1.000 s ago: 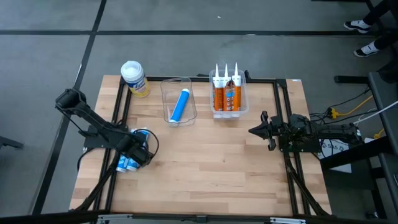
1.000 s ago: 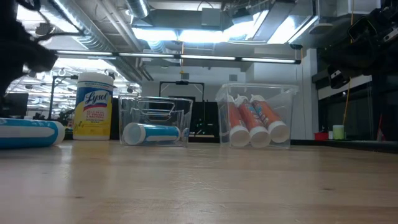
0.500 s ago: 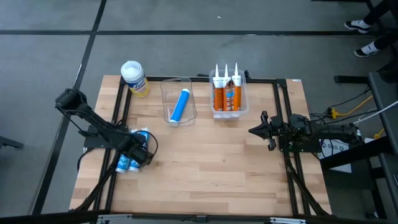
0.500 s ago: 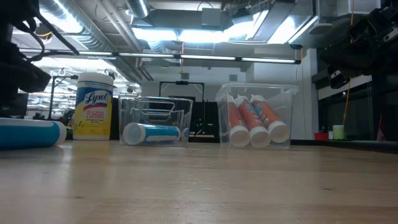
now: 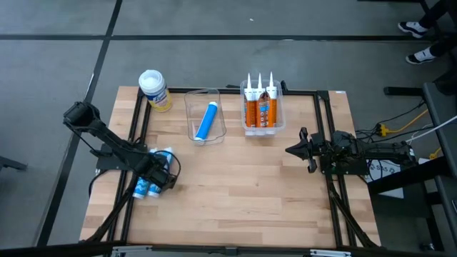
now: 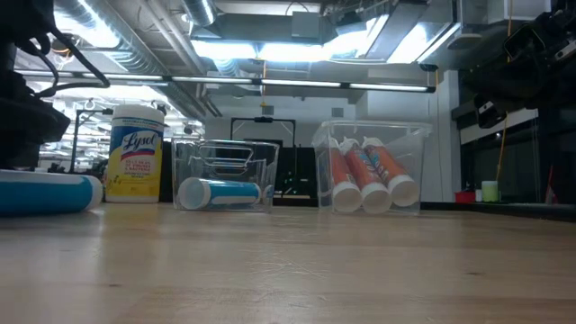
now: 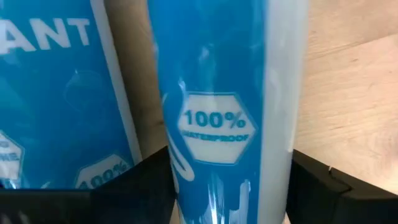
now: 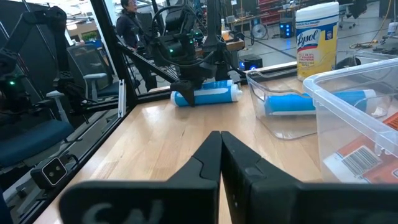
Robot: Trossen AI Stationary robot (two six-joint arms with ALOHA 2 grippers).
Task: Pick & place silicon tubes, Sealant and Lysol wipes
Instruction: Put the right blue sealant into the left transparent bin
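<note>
- Left gripper [image 5: 163, 175] is lowered over two blue tubes [image 5: 148, 184] at the table's [image 5: 243, 193] left edge; its fingers [image 7: 140, 186] are seen straddling one tube, contact unclear
- Right gripper [image 5: 291, 150] is held pressed together, at the right side
- Lysol wipes [image 5: 153, 88] are stood at the far left corner

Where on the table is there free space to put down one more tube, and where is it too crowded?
Free: the bare wood of the table between the left gripper and the shut right gripper, in front of both bins. Crowded: the back edge, where the Lysol wipes, the clear bin with one blue tube and the bin of orange tubes stand; also the left edge, where two blue tubes lie.
</note>
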